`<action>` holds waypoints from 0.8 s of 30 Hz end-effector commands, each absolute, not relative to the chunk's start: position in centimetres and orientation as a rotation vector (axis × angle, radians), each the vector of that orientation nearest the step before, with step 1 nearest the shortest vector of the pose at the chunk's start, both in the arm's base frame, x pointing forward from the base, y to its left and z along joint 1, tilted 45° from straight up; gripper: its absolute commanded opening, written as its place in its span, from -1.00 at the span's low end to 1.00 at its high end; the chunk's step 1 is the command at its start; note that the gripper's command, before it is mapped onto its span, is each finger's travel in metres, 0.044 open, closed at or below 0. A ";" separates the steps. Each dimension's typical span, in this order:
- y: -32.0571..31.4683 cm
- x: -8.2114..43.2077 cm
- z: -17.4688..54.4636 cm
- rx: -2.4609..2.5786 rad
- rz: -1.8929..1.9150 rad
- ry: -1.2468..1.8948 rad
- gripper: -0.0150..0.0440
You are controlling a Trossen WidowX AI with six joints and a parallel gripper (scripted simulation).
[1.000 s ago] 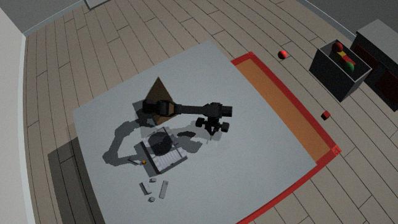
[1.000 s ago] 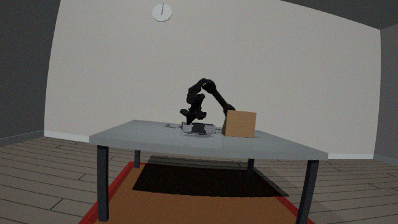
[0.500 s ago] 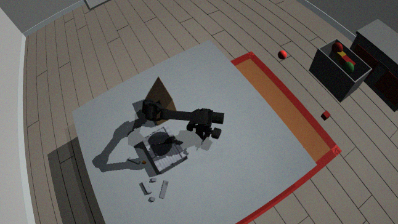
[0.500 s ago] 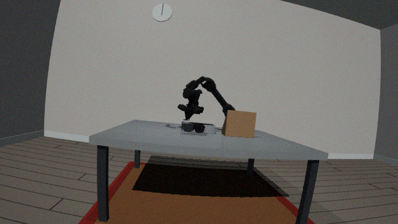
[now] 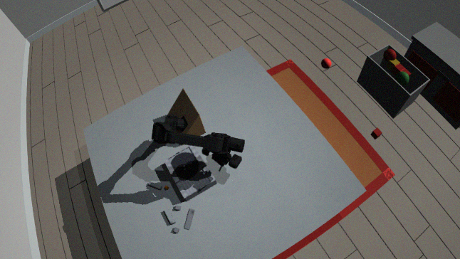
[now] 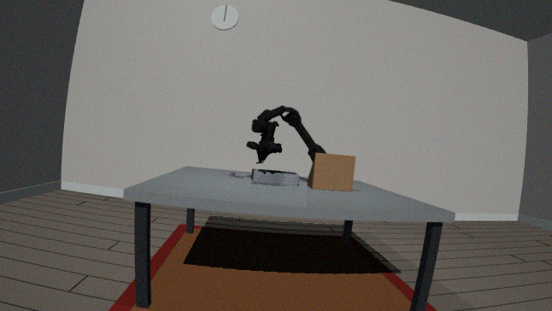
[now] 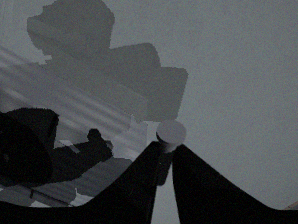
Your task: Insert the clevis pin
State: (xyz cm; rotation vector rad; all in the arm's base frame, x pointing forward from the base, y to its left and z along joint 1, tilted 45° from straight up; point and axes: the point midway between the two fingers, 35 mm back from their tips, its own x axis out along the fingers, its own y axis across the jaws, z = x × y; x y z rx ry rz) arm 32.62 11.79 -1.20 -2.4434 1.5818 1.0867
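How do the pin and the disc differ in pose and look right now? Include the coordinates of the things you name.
The pin (image 7: 171, 132) is held in the gripper (image 5: 221, 167) (image 6: 260, 162) (image 7: 165, 149); the disc (image 5: 179, 161) (image 7: 27, 152) lies in the tray (image 5: 200, 192) (image 6: 275, 178) (image 7: 95, 102). The pin is slim, the disc wide. The pin's head looks pale grey, the disc nearly black. Both disc and pin head are round.

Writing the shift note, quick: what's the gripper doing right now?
Gripper: closed on the clevis pin, held above the table.
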 end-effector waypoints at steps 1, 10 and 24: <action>10.1 32.1 0.5 -2.381 1.075 1.603 -0.49; 7.5 30.9 3.4 -2.288 1.043 1.621 -0.49; 3.3 28.0 7.1 -2.147 0.986 1.642 -0.49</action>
